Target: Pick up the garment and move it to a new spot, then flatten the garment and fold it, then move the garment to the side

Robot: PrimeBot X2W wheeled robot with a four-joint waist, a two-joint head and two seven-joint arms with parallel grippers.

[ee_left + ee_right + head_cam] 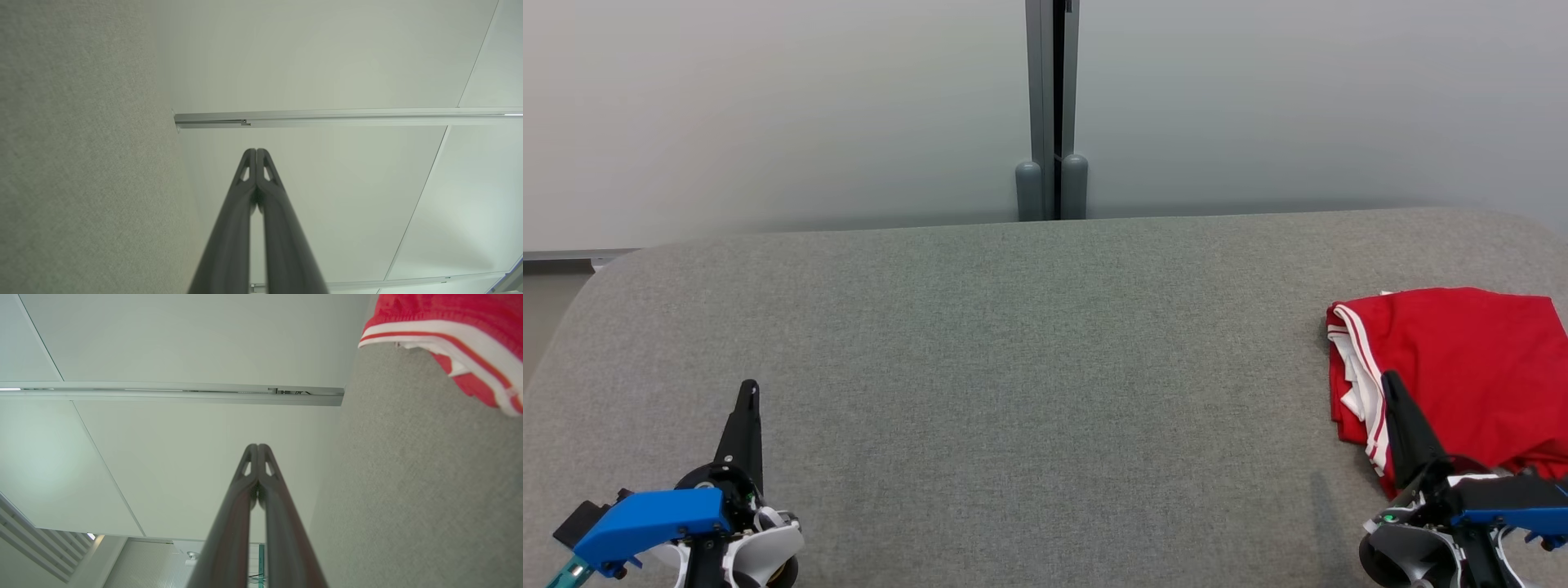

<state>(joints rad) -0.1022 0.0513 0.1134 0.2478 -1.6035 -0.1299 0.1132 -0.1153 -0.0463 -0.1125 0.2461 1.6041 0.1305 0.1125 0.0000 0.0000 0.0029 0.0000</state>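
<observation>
Garment (1462,351) on table (1013,367) far R; R claw (1390,380) before it, L claw (750,387) front-L.

The grey table (1013,367) is seen from above by the head camera, faced toward the pale wall (768,106). Both wrist cameras are held low over it, rolled sideways, aimed at that wall. The red garment (1462,359) is shared with the right wrist view.

A grey fabric-covered tabletop (1029,343) with rounded corners spreads from three to nine o'clock. Behind it stand pale wall panels (768,106). At twelve o'clock a grey metal post (1052,82) divides them, ending in two rounded caps (1051,189).
</observation>
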